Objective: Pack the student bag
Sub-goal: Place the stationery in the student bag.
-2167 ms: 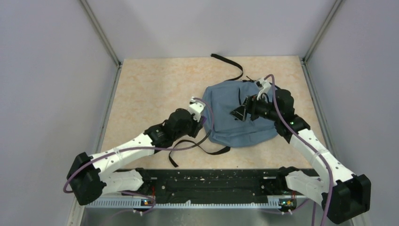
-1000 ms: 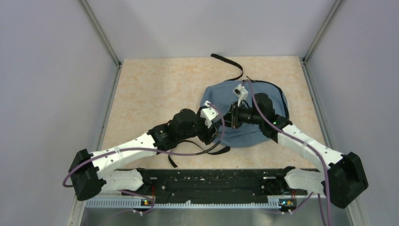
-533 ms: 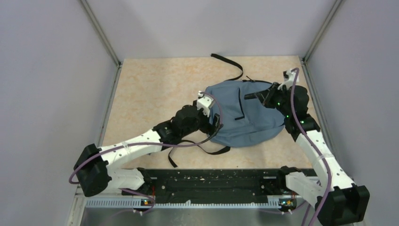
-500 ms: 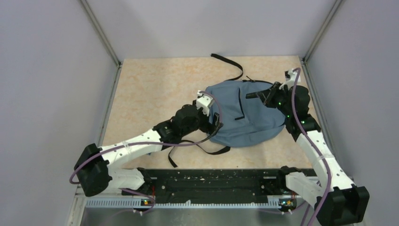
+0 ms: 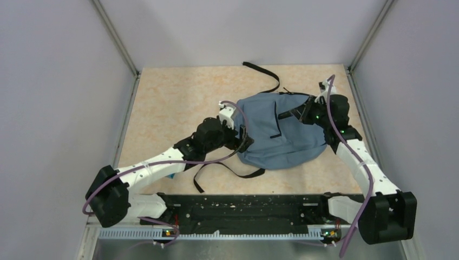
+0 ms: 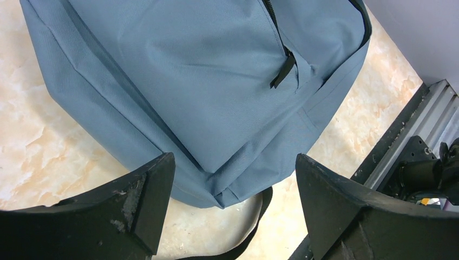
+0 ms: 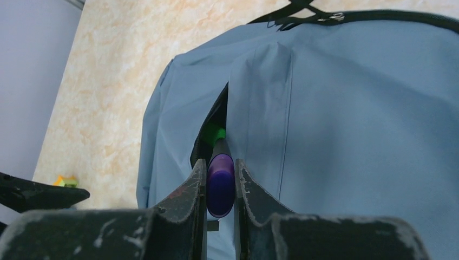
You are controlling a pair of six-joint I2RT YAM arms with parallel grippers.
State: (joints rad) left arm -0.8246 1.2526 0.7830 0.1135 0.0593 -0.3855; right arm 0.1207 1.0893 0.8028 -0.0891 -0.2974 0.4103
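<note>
The student bag [image 5: 281, 138] lies flat on the table, blue-grey, with its front pocket slit [image 5: 277, 123] facing up. My right gripper [image 7: 220, 168] is shut on a marker [image 7: 220, 187] with a purple end and a black part. The marker points into the dark pocket opening [image 7: 215, 116] of the bag [image 7: 346, 108]. My left gripper [image 6: 235, 200] stands wide open at the bag's near-left corner [image 6: 227, 187], holding nothing. From above, the left gripper [image 5: 242, 140] sits at the bag's left edge and the right gripper [image 5: 301, 111] over its back right part.
Black straps trail from the bag toward the back wall [image 5: 265, 73] and toward the near edge [image 5: 233, 170]. A small yellow and green object [image 7: 66, 180] lies on the table left of the bag. The arms' black mounting rail [image 5: 243, 208] runs along the near edge.
The left gripper opened and drew back to the bag's left edge. The right arm swung from the bag's middle to its back right, carrying the marker, and now aims it at the pocket slit.
</note>
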